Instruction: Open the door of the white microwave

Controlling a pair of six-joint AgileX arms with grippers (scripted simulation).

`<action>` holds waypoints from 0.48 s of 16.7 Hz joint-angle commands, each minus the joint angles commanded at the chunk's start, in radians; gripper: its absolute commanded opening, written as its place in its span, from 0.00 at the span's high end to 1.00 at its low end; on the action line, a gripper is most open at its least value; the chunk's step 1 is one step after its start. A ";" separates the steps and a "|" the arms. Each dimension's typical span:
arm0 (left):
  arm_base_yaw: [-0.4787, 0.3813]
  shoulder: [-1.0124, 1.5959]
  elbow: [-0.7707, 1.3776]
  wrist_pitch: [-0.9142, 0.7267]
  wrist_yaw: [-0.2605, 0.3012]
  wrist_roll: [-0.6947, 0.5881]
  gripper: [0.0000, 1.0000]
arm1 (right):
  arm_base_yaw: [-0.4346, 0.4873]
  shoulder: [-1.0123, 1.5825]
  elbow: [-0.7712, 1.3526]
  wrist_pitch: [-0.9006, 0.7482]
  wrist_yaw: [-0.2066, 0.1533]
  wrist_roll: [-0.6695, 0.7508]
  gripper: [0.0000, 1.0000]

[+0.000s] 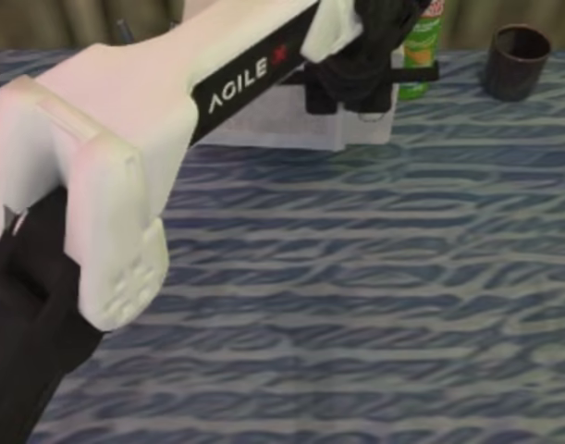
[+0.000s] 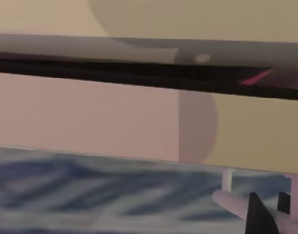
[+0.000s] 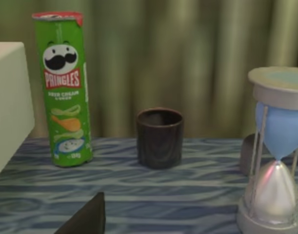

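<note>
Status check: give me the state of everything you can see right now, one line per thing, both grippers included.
white microwave: at the table's far edge, mostly hidden by the left arm.
door: close to the left wrist camera; open or shut cannot be told.
left gripper: at the microwave's front; its grip is unclear.
right gripper: only one dark tip shows.
Pringles can: upright, lid on.
dark cup: upright, apart from the can.
hourglass: upright.
</note>
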 joint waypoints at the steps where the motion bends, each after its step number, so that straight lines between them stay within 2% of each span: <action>1: 0.002 -0.016 -0.023 0.014 0.000 0.008 1.00 | 0.000 0.000 0.000 0.000 0.000 0.000 0.00; 8: 0.008 -0.102 -0.183 0.096 0.021 0.058 1.00 | 0.000 0.000 0.000 0.000 0.000 0.000 0.00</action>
